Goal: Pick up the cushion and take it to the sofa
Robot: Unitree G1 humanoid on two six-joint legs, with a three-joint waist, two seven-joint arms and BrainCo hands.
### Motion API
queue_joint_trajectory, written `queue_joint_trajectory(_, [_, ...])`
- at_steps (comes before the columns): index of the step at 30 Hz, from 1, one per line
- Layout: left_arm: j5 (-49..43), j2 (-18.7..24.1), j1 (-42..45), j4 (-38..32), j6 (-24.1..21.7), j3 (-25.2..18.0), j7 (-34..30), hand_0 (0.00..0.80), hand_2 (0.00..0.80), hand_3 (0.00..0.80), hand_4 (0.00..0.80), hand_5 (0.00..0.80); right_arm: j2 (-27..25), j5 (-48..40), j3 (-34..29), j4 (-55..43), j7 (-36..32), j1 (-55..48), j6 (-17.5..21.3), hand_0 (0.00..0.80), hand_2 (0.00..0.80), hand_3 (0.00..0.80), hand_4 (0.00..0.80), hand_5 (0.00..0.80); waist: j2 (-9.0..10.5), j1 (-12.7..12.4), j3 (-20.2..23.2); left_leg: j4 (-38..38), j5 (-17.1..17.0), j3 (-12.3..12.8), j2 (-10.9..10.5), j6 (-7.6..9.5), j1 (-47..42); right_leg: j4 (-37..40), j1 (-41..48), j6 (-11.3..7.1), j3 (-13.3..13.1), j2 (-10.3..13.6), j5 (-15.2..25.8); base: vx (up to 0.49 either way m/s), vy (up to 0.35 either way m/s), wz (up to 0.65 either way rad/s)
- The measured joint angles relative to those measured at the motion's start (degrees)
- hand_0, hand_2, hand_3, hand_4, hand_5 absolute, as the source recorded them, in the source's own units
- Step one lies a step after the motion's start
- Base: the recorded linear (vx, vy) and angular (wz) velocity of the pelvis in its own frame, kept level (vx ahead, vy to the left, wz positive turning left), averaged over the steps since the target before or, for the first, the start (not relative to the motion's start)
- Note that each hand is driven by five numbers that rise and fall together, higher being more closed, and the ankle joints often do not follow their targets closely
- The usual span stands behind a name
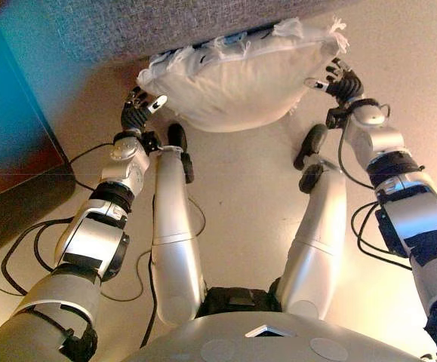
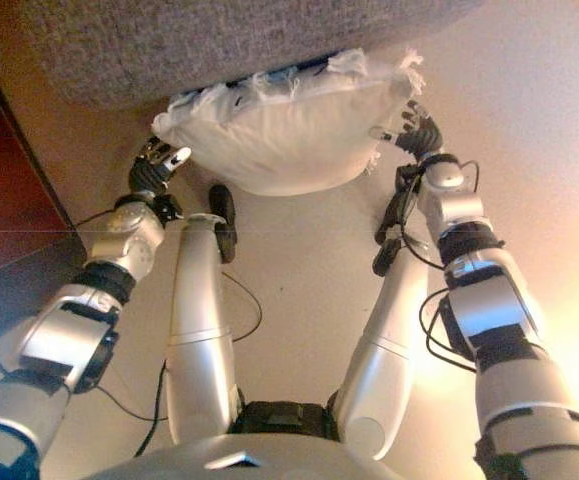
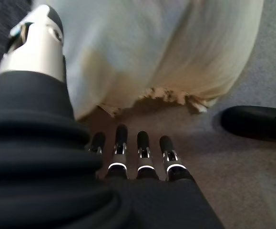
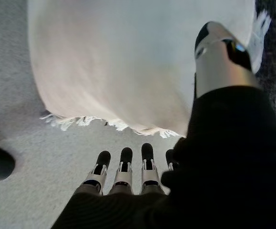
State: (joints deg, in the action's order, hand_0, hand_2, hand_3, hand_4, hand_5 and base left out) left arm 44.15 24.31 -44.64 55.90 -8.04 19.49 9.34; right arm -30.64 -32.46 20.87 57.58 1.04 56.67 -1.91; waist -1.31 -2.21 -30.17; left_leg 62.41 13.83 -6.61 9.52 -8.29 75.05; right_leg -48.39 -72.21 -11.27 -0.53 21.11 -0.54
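Observation:
A white cushion (image 1: 237, 79) with frayed fringed edges rests on the floor between my two hands, its far edge against the front of the grey fabric sofa (image 1: 127, 26). My left hand (image 1: 136, 111) is at the cushion's left end and my right hand (image 1: 342, 81) at its right end. In the left wrist view the straight fingers (image 3: 128, 148) are clear of the cushion (image 3: 152, 52) and the thumb stands beside it. The right wrist view shows the same: straight fingers (image 4: 123, 167) clear of the cushion (image 4: 128, 62), thumb alongside. Both hands are open and do not yet press the cushion from its ends.
A dark piece of furniture with a reddish-brown top (image 1: 10, 166) stands close on the left. Beige carpet (image 1: 248, 196) lies below the cushion and runs on to the right of the sofa.

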Motion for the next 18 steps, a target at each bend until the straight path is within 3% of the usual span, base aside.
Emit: queue_joint_trajectory(18, [5.0,1.7,-7.7,-0.4,3.7,3.1,-4.9,0.000,0.000,0.000,0.000,0.000,0.7,-0.9,2.4,-0.1,-4.2,4.2,-1.8,0.000,0.000,0.000,0.000,0.000,0.02,1.5,0.0,2.5,0.5,-0.4,-0.3,0.33,2.8,-1.7,-2.4,-0.04,-0.9,0.1,-0.1,0.004,0.009,0.00])
